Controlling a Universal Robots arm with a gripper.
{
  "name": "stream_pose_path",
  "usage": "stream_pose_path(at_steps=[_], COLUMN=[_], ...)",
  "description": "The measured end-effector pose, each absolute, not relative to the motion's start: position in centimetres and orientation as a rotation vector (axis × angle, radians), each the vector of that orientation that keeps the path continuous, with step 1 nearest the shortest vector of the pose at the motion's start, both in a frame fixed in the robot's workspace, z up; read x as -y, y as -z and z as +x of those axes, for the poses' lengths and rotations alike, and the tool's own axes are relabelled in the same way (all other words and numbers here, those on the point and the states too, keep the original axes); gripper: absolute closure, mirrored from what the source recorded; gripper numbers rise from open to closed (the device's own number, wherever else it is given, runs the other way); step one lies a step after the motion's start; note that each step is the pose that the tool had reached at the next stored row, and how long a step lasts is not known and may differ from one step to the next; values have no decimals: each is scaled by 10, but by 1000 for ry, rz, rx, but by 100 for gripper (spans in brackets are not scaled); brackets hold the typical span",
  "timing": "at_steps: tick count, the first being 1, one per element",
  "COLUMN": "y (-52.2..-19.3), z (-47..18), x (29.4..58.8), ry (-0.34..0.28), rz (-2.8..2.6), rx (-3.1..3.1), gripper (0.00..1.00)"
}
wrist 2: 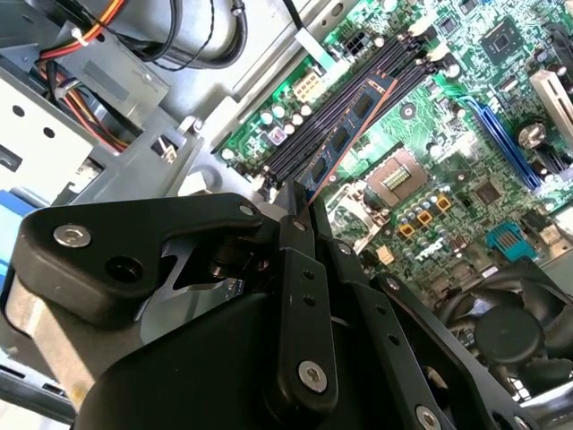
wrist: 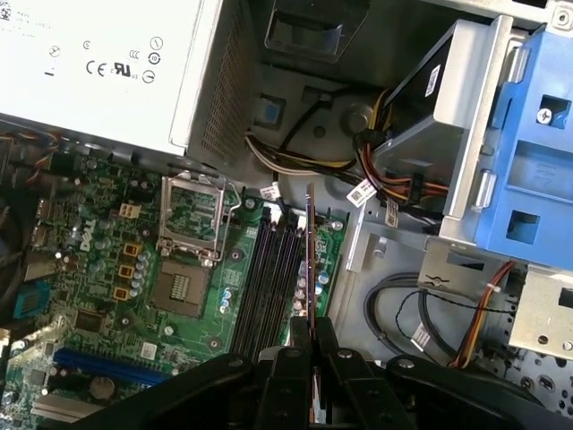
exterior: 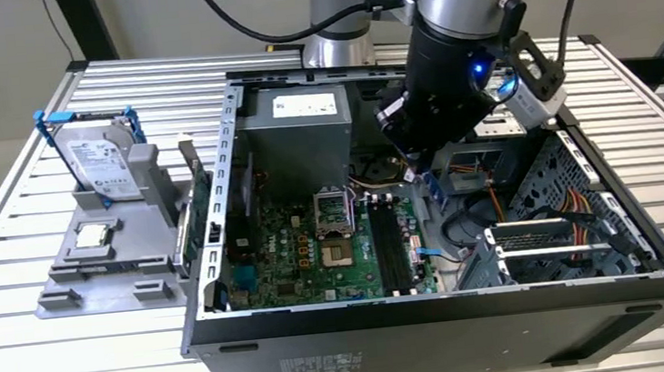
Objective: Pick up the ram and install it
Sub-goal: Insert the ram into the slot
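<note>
Inside the case (exterior: 443,326), open from above over the motherboard (exterior: 290,254). Hemmed at the far end in the exterior view by the power supply (exterior: 302,129), with a tangle of cables (wrist: 295,161) just beside the end of the memory slots (exterior: 389,249). Crowded on the exterior view's right by the drive cage (exterior: 556,239) and its blue bracket (wrist: 537,134), close beside the gripper (exterior: 421,164). Clamped on the ram (wrist 2: 345,143), edge-down just beside the slots, between the processor socket (wrist: 192,224) and the cage. Roomier toward the exterior view's left, across the bare board up to the case wall
</note>
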State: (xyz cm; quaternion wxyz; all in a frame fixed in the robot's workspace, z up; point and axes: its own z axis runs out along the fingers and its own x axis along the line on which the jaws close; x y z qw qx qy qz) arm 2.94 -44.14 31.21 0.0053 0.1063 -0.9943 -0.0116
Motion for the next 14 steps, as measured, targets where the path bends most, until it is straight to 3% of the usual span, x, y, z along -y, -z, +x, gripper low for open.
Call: stream_pose_path(at_steps=[14], y=[-304], z=[29], x=[441], ry=[37], rz=[276], rx=[3119], gripper=[100])
